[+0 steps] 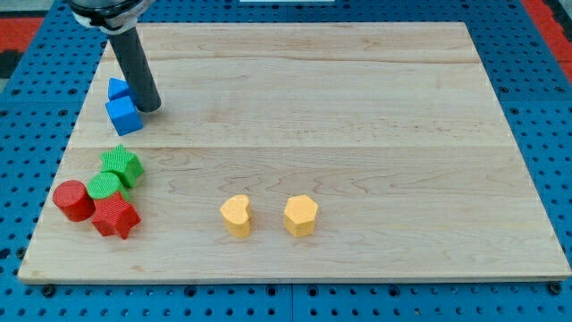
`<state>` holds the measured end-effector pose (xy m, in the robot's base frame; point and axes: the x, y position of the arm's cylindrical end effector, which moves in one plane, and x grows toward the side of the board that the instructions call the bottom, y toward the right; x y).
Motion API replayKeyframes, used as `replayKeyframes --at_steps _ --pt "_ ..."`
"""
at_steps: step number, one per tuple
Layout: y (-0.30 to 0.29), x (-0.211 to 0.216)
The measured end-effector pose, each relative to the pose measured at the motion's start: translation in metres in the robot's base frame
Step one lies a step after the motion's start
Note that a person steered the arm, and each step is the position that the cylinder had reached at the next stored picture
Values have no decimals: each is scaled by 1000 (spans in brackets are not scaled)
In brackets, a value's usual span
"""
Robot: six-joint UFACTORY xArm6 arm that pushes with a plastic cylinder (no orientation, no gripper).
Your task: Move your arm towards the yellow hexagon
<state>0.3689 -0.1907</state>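
The yellow hexagon (301,216) sits on the wooden board near the view's bottom, right of centre. A yellow heart (236,216) lies just left of it. My tip (149,106) is at the view's upper left, touching the right side of a blue cube (123,114), far from the yellow hexagon. A second blue block (117,88) lies just behind the cube, left of the rod.
At the view's lower left is a cluster: a green star (121,164), a green cylinder (105,187), a red cylinder (73,199) and a red star (115,216). The wooden board (357,107) rests on a blue perforated table.
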Motion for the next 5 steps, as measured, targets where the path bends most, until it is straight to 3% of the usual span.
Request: replayKeyframes --at_steps 4,5 --pt "17 -23" --pt "94 -24"
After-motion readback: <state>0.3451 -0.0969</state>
